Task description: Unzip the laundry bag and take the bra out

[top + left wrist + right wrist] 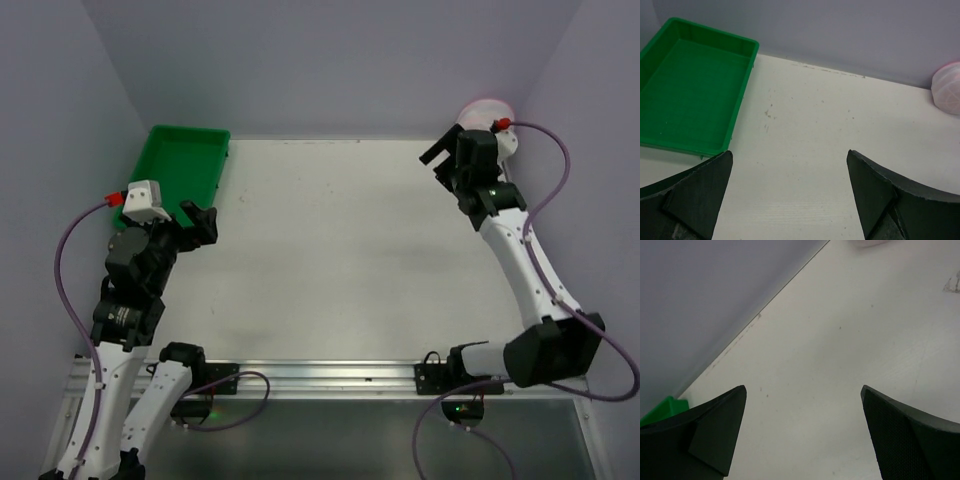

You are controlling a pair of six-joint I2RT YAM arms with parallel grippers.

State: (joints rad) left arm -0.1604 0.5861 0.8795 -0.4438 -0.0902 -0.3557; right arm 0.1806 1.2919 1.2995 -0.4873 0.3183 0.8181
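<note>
Gaping wide and empty, the left hand (pixel 203 222) is hovering beside the green tray (pixel 180 160) at the surface's (pixel 330 250) far left corner; the right hand (pixel 440 162), likewise open and empty, is hanging near the laundry bag (pixel 484 108) sitting in the far right corner.

The right arm (pixel 520 250) hides most of the laundry bag (pixel 485 108). The left wrist view's edge crops it, and its contents are unreadable.
</note>
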